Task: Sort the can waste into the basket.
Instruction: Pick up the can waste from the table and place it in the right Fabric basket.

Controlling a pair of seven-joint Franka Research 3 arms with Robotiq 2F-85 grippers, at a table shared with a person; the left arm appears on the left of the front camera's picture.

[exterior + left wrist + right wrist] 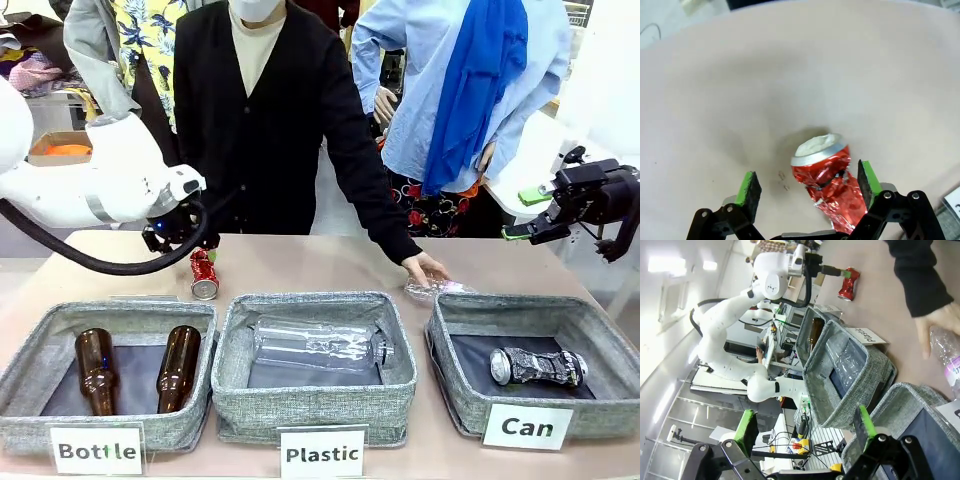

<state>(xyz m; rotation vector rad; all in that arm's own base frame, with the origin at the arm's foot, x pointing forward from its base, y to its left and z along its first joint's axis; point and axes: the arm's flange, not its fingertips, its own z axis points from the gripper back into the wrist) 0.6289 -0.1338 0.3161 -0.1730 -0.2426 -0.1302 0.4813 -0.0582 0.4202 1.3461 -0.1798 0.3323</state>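
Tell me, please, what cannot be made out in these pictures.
- Left wrist view: lower end of the red can, covered by the left hand.
- Front view: that hand's fingers, hidden behind the arm and its cable.
- Front view: print on the black can, too small.
- Front view: the clear bottle, partly under the person's hand.

The right claw stands spread at 6 o'clock, green pads well apart. At 1 o'clock a crumpled red can lies on the counter — the left claw just beside it. At 3 o'clock a person's hand rests on a clear bottle.
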